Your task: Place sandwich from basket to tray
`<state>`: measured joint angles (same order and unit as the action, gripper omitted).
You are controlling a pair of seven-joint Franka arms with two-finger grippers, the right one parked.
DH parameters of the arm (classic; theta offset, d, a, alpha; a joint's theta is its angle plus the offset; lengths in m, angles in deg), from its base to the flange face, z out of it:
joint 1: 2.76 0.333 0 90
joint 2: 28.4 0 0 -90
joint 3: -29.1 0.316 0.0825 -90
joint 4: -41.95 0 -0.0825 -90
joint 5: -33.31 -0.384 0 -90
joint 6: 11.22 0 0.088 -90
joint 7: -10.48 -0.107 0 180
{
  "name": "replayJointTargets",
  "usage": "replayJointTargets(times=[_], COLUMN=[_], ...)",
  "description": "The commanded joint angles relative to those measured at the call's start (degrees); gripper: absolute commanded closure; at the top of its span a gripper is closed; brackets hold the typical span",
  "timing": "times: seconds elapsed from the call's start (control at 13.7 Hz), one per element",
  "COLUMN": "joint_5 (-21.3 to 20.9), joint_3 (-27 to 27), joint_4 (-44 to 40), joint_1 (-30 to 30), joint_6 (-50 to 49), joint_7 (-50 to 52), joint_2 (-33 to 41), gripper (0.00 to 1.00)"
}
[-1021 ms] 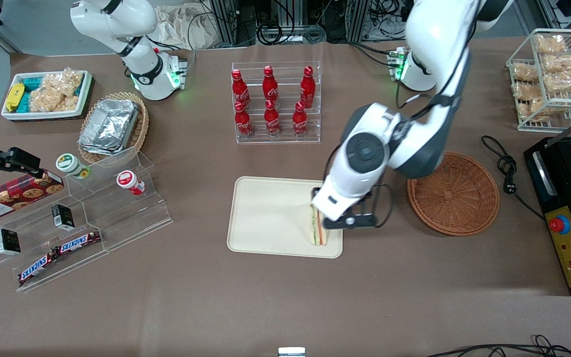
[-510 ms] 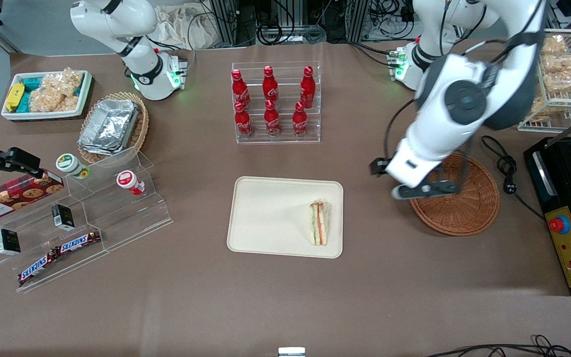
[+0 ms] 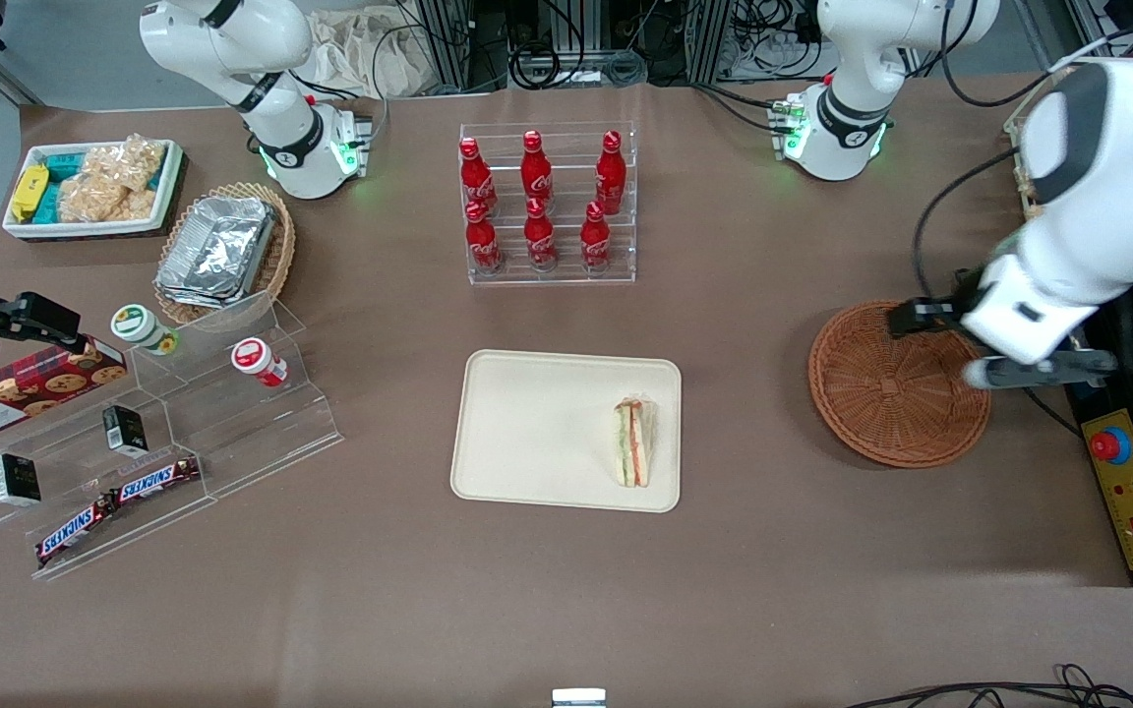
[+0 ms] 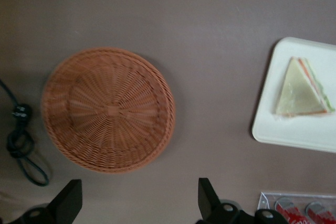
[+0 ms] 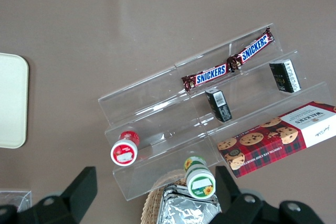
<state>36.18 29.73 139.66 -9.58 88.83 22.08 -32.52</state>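
Note:
The wrapped triangular sandwich (image 3: 634, 442) (image 4: 302, 88) stands on its edge on the cream tray (image 3: 527, 433) (image 4: 294, 136), near the tray's short edge that faces the basket. Nothing is in the round reddish-brown wicker basket (image 3: 896, 383) (image 4: 107, 109), which stands on the table beside the tray, toward the working arm's end. My left gripper (image 3: 1041, 370) (image 4: 139, 195) hovers high over the basket's rim on the side away from the tray. Its fingers are open and hold nothing.
An acrylic rack of red cola bottles (image 3: 547, 202) stands farther from the front camera than the tray. A black machine (image 3: 1132, 413) and a coiled black cable (image 3: 1004, 334) (image 4: 21, 145) sit just past the basket. A wire snack rack (image 3: 1088, 147) stands near the working arm's base.
My gripper let go of the sandwich on the tray, then rose and swung away over the basket toward the working arm's end. The sandwich stayed where it was set.

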Motion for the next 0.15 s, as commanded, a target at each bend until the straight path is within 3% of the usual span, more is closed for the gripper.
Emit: replayJointTargets(times=[0.0, 0.07], joint_5=[-0.4, -0.4], joint_3=[-0.9, -0.9], joint_4=[-6.1, -6.9], joint_1=[4.3, 4.9], joint_6=[-2.3, -2.4], joint_7=[-2.4, -3.8], joint_2=[-2.5, -3.1], gripper=[0.01, 0.01])
